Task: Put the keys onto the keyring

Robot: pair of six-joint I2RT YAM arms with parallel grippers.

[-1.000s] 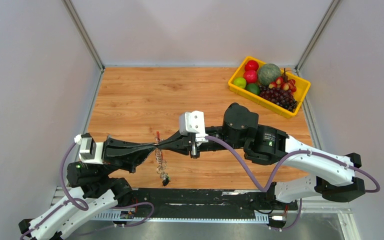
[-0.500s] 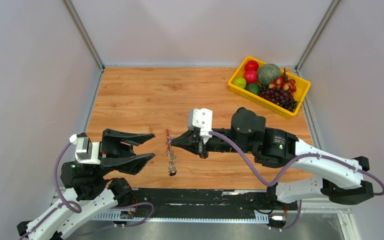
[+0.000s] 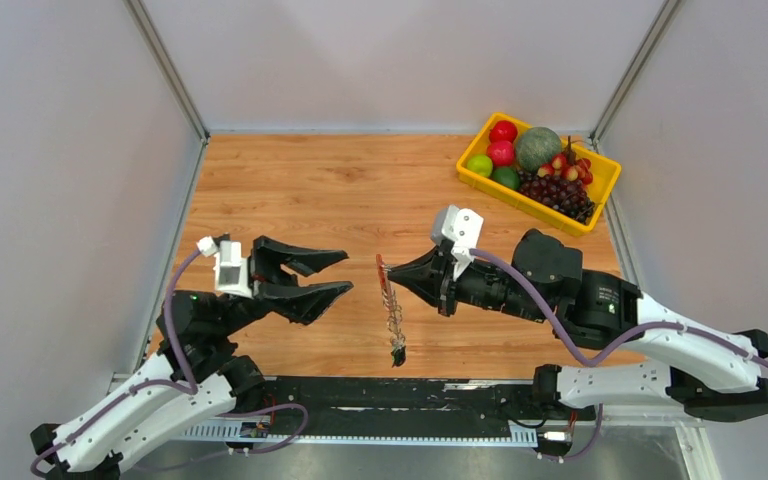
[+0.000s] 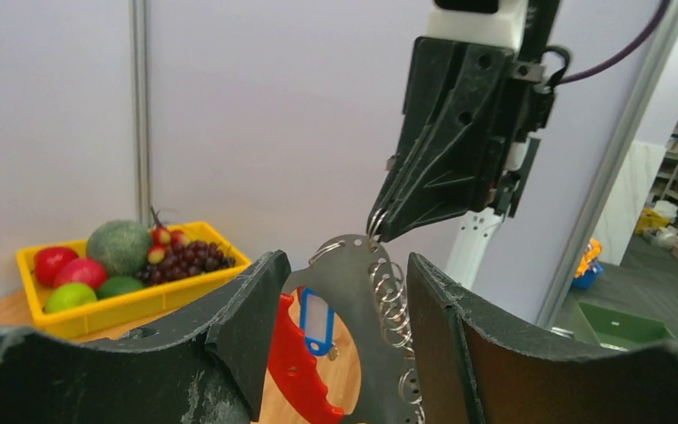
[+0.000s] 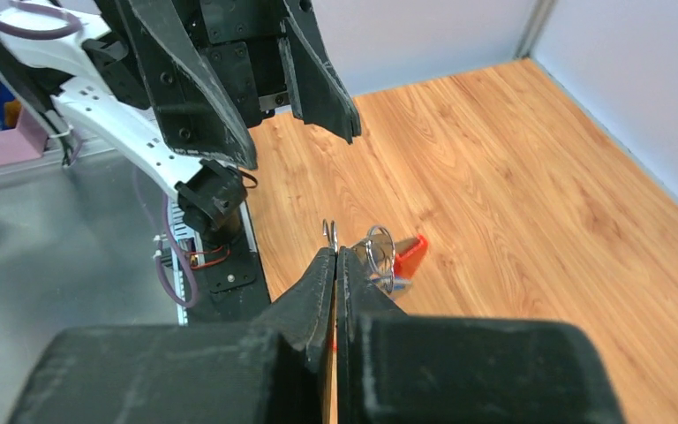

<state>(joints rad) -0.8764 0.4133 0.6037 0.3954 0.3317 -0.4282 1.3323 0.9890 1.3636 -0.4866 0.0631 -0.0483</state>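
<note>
The keyring (image 3: 391, 300), a grey strip with wire rings and a red curved part (image 4: 296, 371), hangs above the table. My right gripper (image 3: 392, 272) is shut on its top edge. A blue-headed key (image 4: 316, 322) dangles on it, and a small dark piece (image 3: 397, 352) hangs at its lower end. My left gripper (image 3: 347, 272) stands open to the left of the keyring, apart from it. In the left wrist view the keyring (image 4: 362, 291) shows between my open fingers, with the right gripper (image 4: 380, 231) pinching it from above. The right wrist view shows rings (image 5: 380, 252) beside my shut gripper (image 5: 335, 254).
A yellow fruit tray (image 3: 520, 203) with apples, a melon and grapes stands at the back right corner. Grey walls close in the wooden table (image 3: 290, 190) on three sides. A black rail (image 3: 410, 395) runs along the near edge.
My left gripper opened and let go of the keyring, then moved a little to the right. My right arm carried the hanging keyring to the right.
</note>
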